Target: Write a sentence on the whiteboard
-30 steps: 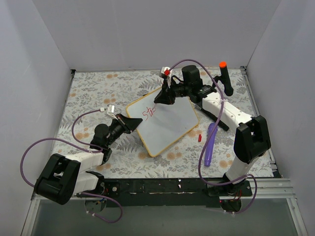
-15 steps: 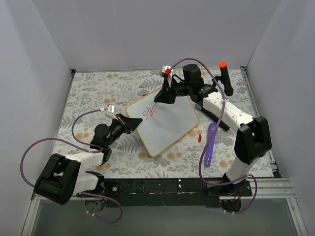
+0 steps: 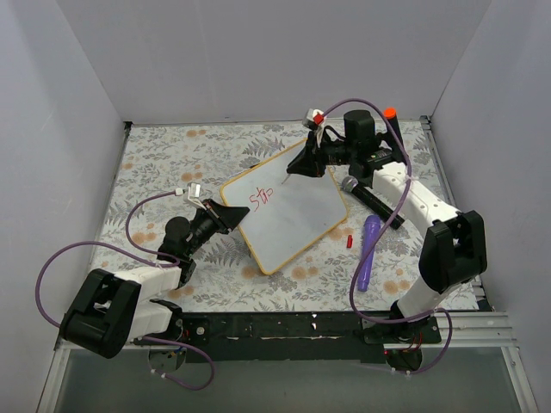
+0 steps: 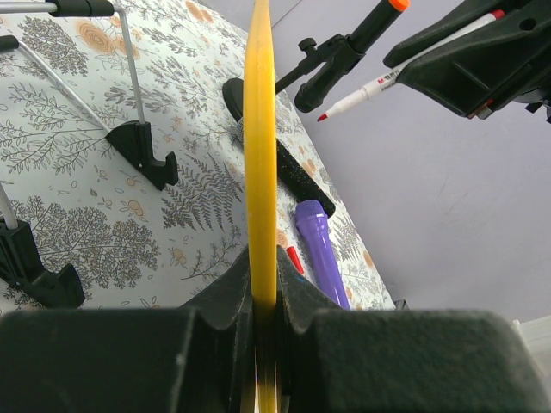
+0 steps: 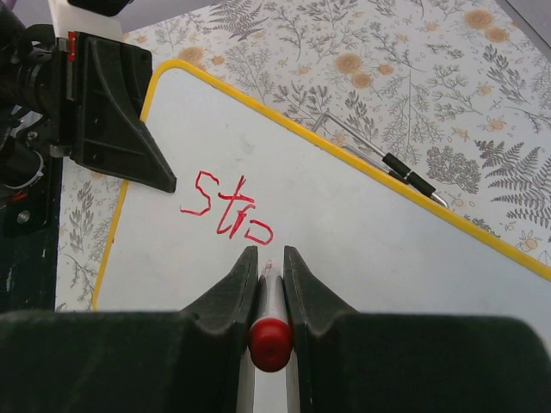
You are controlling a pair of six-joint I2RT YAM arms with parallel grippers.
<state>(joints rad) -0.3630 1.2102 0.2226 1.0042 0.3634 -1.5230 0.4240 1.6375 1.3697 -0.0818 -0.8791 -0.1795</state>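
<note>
The whiteboard (image 3: 293, 219) lies tilted on the floral table; its yellow edge (image 4: 260, 146) runs up the left wrist view. Red letters "Stro" (image 3: 261, 197) sit near its left corner and show in the right wrist view (image 5: 225, 211). My left gripper (image 3: 234, 216) is shut on the board's left edge (image 4: 261, 288). My right gripper (image 3: 299, 168) is shut on a white marker (image 5: 272, 314) with a red end. It hangs over the board's far part (image 5: 370, 232). The marker's tip (image 4: 323, 116) is lifted off the surface, just right of the letters.
A purple cylinder (image 3: 368, 249), a small red cap (image 3: 349, 240) and a black handle with a grey head (image 3: 370, 198) lie right of the board. An orange-tipped black tool (image 3: 389, 113) stands at the back right. Black clip feet (image 5: 411, 178) stick out behind the board.
My right arm has swung right and away from the letters, taking the marker off the board. The letters now read "Stro". The left gripper and board have not moved.
</note>
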